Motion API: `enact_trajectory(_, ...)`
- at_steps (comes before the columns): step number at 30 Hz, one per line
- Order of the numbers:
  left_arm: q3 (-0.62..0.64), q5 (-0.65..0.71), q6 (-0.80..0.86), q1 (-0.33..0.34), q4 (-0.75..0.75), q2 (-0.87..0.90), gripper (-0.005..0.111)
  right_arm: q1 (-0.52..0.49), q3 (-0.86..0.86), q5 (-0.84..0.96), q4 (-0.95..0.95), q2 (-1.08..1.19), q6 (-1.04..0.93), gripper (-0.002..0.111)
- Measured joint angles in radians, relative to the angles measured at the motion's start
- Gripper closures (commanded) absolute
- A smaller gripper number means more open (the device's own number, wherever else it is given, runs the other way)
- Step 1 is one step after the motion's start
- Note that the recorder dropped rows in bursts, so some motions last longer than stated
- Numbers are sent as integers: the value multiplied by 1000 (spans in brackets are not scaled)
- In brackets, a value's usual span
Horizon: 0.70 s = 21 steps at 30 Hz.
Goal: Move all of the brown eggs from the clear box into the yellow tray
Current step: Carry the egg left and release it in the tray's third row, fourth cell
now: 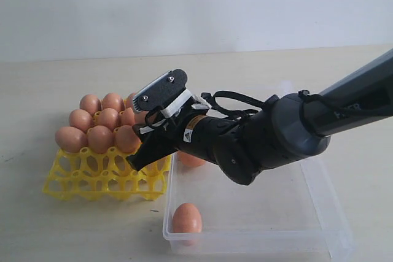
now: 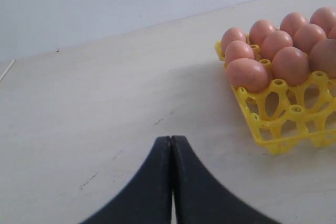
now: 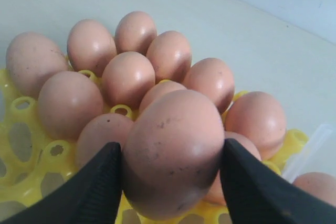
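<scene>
My right gripper (image 3: 170,148) is shut on one brown egg (image 3: 173,124), its black fingers (image 3: 100,182) pressing both sides. It holds the egg just above the yellow tray (image 3: 21,145), near the filled cups. In the exterior view the right gripper (image 1: 138,159) hangs over the yellow tray's (image 1: 92,179) near right part, and the held egg is hidden behind it. Several brown eggs (image 1: 98,124) fill the tray's far rows. Two more eggs (image 1: 186,219) lie in the clear box (image 1: 319,213), one partly hidden under the arm (image 1: 191,160). My left gripper (image 2: 171,140) is shut on nothing, over bare table.
The tray's front rows of cups (image 1: 80,185) stand open. The clear box sits right against the tray's right side. In the left wrist view the tray (image 2: 273,129) with its eggs (image 2: 273,51) stands apart from the left gripper. Pale tabletop (image 1: 61,231) surrounds both.
</scene>
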Motion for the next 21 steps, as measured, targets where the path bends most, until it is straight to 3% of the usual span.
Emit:
enact_trajectory(5, 0, 0, 0, 0, 0, 0, 107, -2, -20, 35, 0, 14, 0, 98)
enact_trajectory(17, 0, 0, 0, 0, 0, 0, 107, -2, -20, 37, 29, 16, -11, 47)
enact_trajectory(21, 0, 0, 0, 0, 0, 0, 107, -2, -22, 39, 39, 14, -30, 42)
